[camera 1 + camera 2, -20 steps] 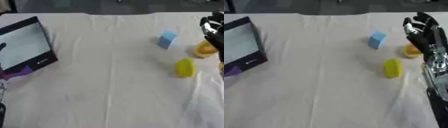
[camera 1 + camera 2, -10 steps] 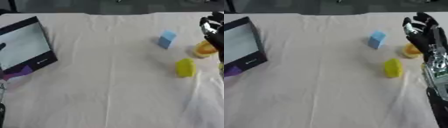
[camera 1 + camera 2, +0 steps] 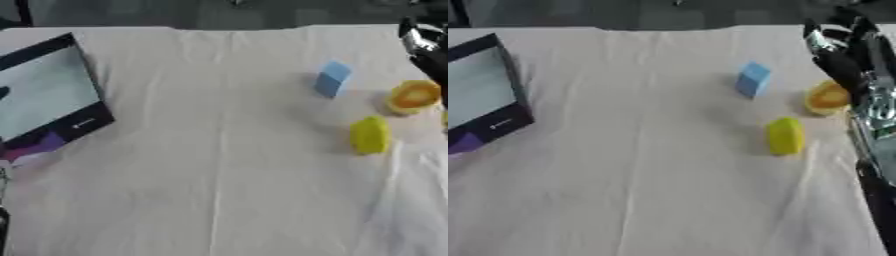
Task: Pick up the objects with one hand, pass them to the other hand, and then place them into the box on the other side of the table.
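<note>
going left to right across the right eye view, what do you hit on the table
box → blue block → yellow object → orange object → right hand

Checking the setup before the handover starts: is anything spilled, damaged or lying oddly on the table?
Nothing stands out. The blue block, yellow object and orange object lie apart on the cloth, and the box sits at the left edge.
</note>
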You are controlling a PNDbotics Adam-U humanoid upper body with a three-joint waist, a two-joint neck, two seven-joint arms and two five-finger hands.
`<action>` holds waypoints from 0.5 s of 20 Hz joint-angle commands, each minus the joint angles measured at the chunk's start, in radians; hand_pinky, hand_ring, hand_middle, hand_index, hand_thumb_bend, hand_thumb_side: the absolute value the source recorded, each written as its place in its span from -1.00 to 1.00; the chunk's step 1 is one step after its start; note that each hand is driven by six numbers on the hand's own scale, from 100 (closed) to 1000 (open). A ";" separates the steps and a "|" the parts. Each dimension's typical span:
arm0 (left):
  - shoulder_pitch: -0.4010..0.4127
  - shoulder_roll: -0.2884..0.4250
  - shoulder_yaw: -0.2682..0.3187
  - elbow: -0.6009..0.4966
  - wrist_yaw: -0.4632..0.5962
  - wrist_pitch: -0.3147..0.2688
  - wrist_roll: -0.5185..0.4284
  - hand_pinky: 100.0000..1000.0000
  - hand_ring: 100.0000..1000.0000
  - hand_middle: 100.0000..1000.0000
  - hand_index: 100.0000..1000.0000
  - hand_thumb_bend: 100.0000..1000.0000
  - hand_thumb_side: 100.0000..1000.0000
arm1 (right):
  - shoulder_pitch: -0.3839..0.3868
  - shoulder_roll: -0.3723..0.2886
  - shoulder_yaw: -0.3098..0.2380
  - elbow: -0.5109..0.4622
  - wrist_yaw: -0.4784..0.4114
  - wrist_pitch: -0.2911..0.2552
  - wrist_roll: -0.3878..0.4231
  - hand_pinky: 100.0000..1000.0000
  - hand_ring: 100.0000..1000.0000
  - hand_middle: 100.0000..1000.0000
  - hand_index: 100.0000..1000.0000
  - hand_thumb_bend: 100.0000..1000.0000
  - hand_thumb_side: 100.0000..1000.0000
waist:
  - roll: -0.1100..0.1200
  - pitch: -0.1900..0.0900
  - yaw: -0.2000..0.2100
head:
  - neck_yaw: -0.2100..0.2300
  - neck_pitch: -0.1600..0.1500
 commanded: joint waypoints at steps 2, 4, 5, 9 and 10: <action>0.001 0.039 0.004 -0.007 -0.006 -0.001 0.001 0.57 0.74 0.76 0.63 0.34 0.17 | -0.082 -0.095 0.030 0.024 -0.021 0.039 0.025 0.66 0.66 0.64 0.76 -0.60 -0.29 | -0.017 -0.034 -0.003 | 0.000 -0.005; 0.003 0.041 0.003 -0.006 -0.006 -0.001 0.001 0.57 0.74 0.76 0.63 0.34 0.17 | -0.129 -0.125 0.056 0.054 -0.024 0.071 0.042 0.67 0.67 0.64 0.76 -0.57 -0.30 | -0.019 -0.036 -0.003 | 0.000 -0.002; 0.005 0.042 0.003 -0.006 -0.006 -0.001 0.001 0.57 0.74 0.76 0.63 0.34 0.17 | -0.154 -0.138 0.071 0.070 -0.021 0.087 0.054 0.67 0.67 0.64 0.76 -0.56 -0.29 | -0.020 -0.037 -0.004 | -0.001 -0.001; 0.008 0.044 0.002 -0.005 -0.006 -0.001 0.001 0.57 0.74 0.76 0.63 0.34 0.17 | -0.240 -0.172 0.123 0.150 -0.016 0.137 0.119 0.68 0.67 0.64 0.76 -0.49 -0.29 | -0.022 -0.040 -0.005 | -0.004 0.001; 0.008 0.045 0.002 -0.005 -0.006 -0.001 0.001 0.58 0.74 0.76 0.63 0.34 0.17 | -0.260 -0.178 0.134 0.171 -0.013 0.149 0.139 0.68 0.68 0.64 0.76 -0.47 -0.30 | -0.023 -0.041 -0.005 | -0.006 0.002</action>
